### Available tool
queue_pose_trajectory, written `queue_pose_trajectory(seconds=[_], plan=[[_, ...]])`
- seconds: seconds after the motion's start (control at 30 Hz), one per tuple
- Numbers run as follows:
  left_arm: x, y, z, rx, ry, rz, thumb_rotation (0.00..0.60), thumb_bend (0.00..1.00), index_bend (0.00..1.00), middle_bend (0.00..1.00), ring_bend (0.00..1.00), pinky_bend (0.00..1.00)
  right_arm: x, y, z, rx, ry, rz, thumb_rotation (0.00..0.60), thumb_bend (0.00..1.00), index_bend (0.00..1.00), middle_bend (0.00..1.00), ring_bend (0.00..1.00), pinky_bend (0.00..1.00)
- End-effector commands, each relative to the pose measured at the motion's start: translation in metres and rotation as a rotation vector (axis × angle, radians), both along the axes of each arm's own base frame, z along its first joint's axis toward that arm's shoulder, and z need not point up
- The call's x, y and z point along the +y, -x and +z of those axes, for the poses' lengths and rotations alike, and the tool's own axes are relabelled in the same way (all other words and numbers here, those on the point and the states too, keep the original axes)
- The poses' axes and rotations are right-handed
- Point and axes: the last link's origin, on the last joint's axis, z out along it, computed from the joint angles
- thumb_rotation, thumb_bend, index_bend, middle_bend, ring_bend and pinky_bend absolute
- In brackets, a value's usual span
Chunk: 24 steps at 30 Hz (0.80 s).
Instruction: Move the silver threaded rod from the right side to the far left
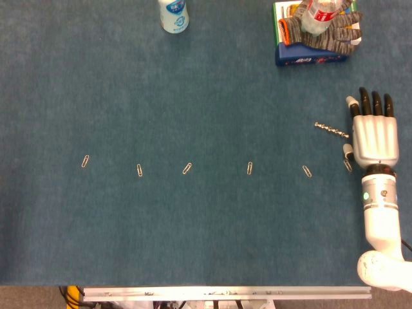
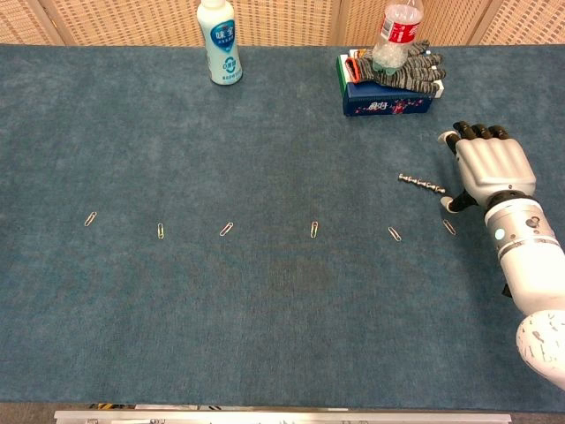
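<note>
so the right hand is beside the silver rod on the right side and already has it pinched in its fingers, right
Not quite. The right hand is beside the silver threaded rod on the right side, but it does not hold it. The head view shows the rod lying flat on the table, just left of the hand, with its fingers apart and nothing in them.

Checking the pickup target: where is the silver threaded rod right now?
The silver threaded rod lies on the table's right side, just left of the right hand, above the rightmost paper clips.
</note>
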Motion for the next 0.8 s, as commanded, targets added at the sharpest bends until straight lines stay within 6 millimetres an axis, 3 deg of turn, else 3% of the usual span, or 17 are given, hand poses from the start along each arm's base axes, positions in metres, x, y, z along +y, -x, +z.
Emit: queue_pose_trajectory(seconds=[0.03, 0.8], plan=[[0.000, 0.000, 0.000, 0.000, 0.000, 0.001, 0.600, 0.45, 0.49, 0.43, 0.27, 0.28, -0.002, -0.001, 0.000, 0.000, 0.002, 0.001, 0.600, 0.18, 0.17, 0.05, 0.00, 0.04], [0.001, 0.003, 0.001, 0.006, 0.001, 0.014, 0.600, 0.45, 0.49, 0.43, 0.27, 0.28, -0.017, -0.004, -0.010, 0.017, -0.015, 0.002, 0.600, 0.18, 0.17, 0.05, 0.00, 0.04]])
